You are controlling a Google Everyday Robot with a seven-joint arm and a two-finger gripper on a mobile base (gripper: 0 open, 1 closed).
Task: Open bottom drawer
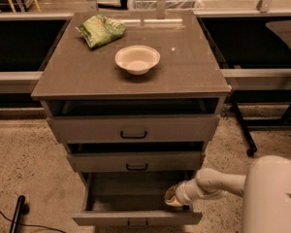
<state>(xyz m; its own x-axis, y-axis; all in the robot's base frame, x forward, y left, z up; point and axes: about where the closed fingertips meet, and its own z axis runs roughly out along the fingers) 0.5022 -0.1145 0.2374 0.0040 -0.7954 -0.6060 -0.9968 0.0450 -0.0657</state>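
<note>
Landmark: cabinet (87, 76), three drawers stacked in its front.
Bottom drawer (136, 219): lowest in the cabinet, standing well out from it with its inside showing; opening judged all but done.
Gripper (173, 198): inside that drawer, just behind its front panel, on the cabinet side nearest the arm (218, 184).
Grip: cannot tell whether released or clenched.
Risk one: lifting out carelessly could catch the middle drawer (136, 162) overhead, jolting the cabinet.
Risk two: further pulling could run the drawer past its stop.
Risk three: a jolt could shift the bowl (137, 58) and green bag (101, 30) on the cabinet top.
</note>
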